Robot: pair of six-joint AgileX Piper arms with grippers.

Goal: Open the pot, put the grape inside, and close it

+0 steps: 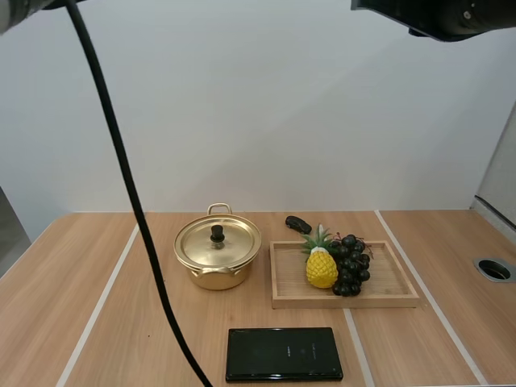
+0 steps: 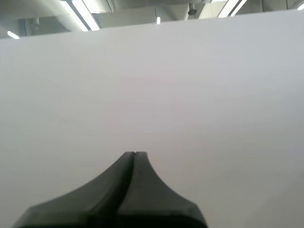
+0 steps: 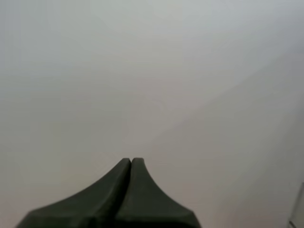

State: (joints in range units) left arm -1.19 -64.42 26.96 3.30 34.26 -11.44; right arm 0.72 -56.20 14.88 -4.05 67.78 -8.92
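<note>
A gold pot (image 1: 217, 256) stands on the wooden table with its gold lid (image 1: 218, 239) on, a black knob at the lid's middle. To its right a wooden tray (image 1: 387, 286) holds a bunch of dark grapes (image 1: 351, 264) and a yellow toy pineapple (image 1: 321, 264). My left gripper (image 2: 134, 154) is shut on nothing, its fingers together as one dark wedge facing a white wall. My right gripper (image 3: 131, 160) is likewise shut on nothing before the same wall.
A flat black slab (image 1: 283, 353) lies near the table's front edge. A small black object (image 1: 297, 223) lies behind the tray. A round grommet hole (image 1: 494, 269) sits at the table's right side. White lines run across the tabletop.
</note>
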